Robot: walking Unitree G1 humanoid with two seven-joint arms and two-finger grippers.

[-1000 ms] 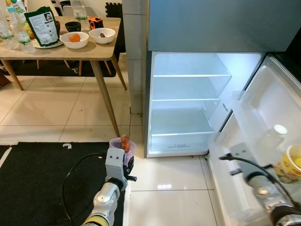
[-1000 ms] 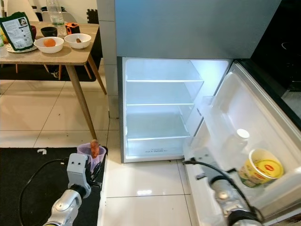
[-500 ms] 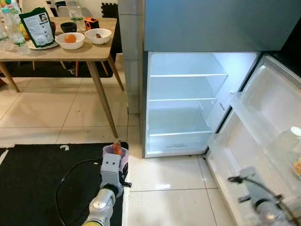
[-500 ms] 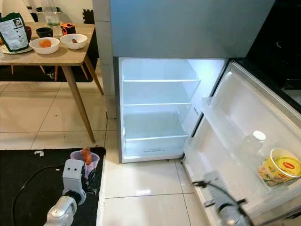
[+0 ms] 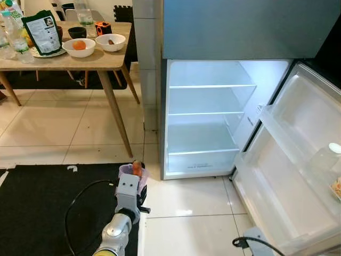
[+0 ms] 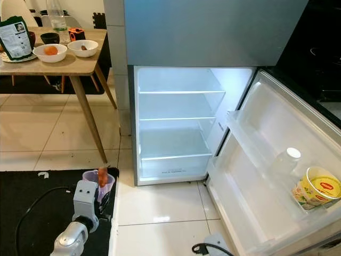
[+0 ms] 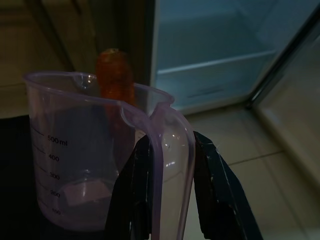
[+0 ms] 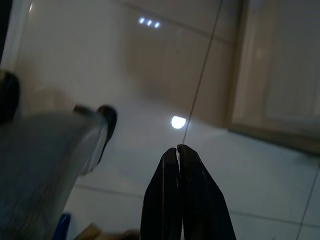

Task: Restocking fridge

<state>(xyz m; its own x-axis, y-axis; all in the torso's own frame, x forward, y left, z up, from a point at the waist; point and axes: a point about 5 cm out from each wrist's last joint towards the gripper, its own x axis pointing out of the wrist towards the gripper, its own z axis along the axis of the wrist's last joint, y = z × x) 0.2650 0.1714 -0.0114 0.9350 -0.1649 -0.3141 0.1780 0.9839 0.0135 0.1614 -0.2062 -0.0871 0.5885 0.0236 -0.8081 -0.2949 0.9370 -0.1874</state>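
On the tiled kitchen floor before the open fridge (image 5: 205,117), the left end effector (image 7: 167,195) pinched a measuring cup (image 7: 100,160) holding a carrot (image 7: 114,75), while the right end effector (image 8: 177,200), fingers pressed together, had dropped away from the door (image 6: 277,160), freeing the approach.

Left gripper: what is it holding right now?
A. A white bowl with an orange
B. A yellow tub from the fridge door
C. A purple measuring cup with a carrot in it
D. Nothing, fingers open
C: in the left wrist view the left gripper has its fingers clamped on the handle of the measuring cup, and the carrot stands upright inside it.
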